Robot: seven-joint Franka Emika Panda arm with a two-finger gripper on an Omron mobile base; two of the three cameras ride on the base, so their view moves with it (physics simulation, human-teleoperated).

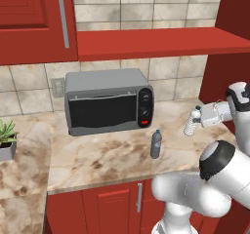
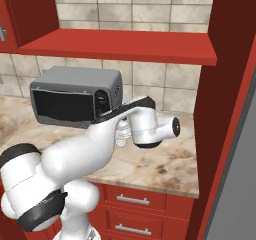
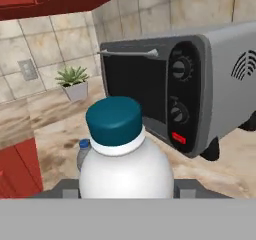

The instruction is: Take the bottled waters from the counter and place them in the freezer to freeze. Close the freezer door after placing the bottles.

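Observation:
My gripper (image 1: 196,120) is shut on one bottled water (image 1: 192,122), holding it tilted in the air above the right end of the counter (image 1: 107,162). In the hand view this bottle (image 3: 125,159) stands close between my fingers, its teal cap up. A second bottled water (image 1: 156,144) stands upright on the counter in front of the microwave's right corner; the hand view shows it (image 3: 83,151) just behind the held one. In the right base view my arm hides most of the held bottle (image 2: 121,135). A grey strip of the freezer (image 2: 237,184) shows at the far right edge.
A grey microwave (image 1: 107,101) sits at the back of the counter against the tiled wall. A red shelf (image 1: 156,43) hangs above it. A potted plant (image 1: 6,136) stands at the far left. A tall red cabinet side (image 2: 220,109) bounds the counter on the right.

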